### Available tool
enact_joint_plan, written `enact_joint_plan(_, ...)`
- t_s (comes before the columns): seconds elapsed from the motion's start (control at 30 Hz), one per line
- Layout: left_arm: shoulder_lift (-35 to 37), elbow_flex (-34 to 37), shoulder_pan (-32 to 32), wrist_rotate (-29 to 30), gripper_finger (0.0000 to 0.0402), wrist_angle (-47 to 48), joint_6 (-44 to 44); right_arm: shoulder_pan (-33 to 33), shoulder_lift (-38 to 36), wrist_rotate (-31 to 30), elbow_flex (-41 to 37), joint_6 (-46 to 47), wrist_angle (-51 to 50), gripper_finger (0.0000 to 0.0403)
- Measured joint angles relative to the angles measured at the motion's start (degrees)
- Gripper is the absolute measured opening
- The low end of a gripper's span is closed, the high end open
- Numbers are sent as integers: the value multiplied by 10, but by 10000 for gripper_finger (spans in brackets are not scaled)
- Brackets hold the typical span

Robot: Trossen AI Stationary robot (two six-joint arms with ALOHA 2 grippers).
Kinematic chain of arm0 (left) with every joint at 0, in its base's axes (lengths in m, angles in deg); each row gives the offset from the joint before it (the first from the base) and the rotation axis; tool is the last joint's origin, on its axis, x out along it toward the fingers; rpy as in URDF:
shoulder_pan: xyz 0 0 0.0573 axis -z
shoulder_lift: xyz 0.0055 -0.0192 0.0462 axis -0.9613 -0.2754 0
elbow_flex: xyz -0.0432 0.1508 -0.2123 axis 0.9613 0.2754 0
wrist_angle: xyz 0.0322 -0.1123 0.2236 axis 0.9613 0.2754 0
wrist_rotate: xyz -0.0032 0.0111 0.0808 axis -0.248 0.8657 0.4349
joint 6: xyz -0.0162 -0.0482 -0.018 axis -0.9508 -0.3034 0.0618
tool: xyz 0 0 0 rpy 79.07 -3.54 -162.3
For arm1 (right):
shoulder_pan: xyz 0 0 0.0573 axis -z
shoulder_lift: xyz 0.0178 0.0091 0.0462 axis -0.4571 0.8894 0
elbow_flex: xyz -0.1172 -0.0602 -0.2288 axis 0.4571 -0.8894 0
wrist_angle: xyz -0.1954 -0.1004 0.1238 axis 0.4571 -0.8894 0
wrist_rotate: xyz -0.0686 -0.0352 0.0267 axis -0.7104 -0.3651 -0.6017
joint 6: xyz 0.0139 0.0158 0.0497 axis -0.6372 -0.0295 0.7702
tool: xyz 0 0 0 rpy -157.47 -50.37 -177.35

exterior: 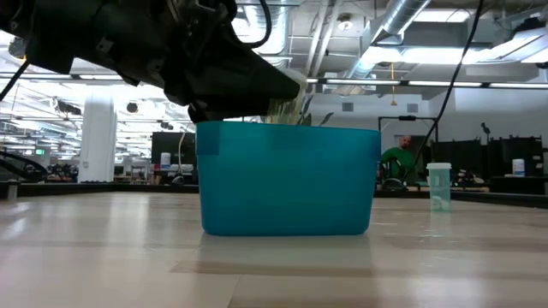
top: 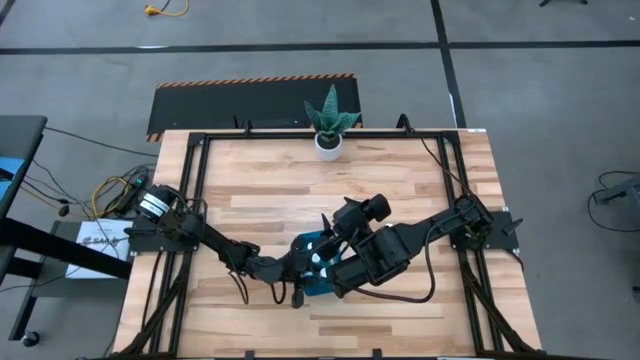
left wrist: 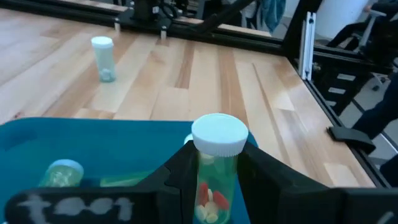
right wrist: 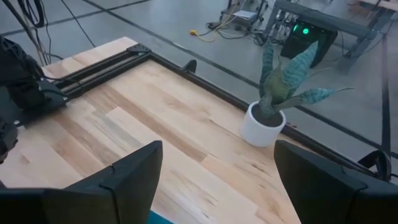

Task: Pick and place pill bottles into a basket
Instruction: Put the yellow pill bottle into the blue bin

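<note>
Currently my left gripper (left wrist: 217,186) is pinched tight on a pill bottle (left wrist: 216,165): white cap up, clear body between the two dark fingers (left wrist: 273,180), red and pale pills visible inside. Bottle is upright and sits right at the near wall of the basket (left wrist: 93,134), whether just over the rim or just inside I cannot tell.

Inside the basket, left wrist view: one bottle lying down (left wrist: 61,174), pale cap towards the camera, plus something greenish beside it, too blurred to name.

My right gripper (right wrist: 217,180) has its fingers spread wide, nothing between them. High view puts it over the basket (top: 318,262) too, wrist angled across the table, so both arms crowd the same spot at the table's front middle and cover most of the teal. Left gripper (top: 297,292) shows at the basket's front-left edge there.

Low view: basket (exterior: 287,180) stands flat on the wooden table (exterior: 103,257), dark arm mass hanging above its left rim.

One more bottle stands upright on bare table (left wrist: 102,59), well apart from the basket; low view shows it (exterior: 438,186) off to the basket's right.

Potted plant (right wrist: 273,106) in a white pot sits at the table's far edge (top: 330,125). A person in green is in the room behind (exterior: 398,158).
</note>
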Motion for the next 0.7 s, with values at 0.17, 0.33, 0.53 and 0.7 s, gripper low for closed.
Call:
enact_joint_plan(0.17,-11,-3,3,17,85,5,-8,0,0,-8,0,-1,0,302)
enact_joint_plan(0.33,-22,-8,6,29,85,1,-14,0,0,-8,0,-10,0,302)
enact_joint_plan(0.53,-25,-8,6,35,85,8,-7,0,0,-10,0,-14,0,302)
enact_joint_plan(0.7,-25,-8,6,35,96,15,-2,0,0,-10,0,-16,0,302)
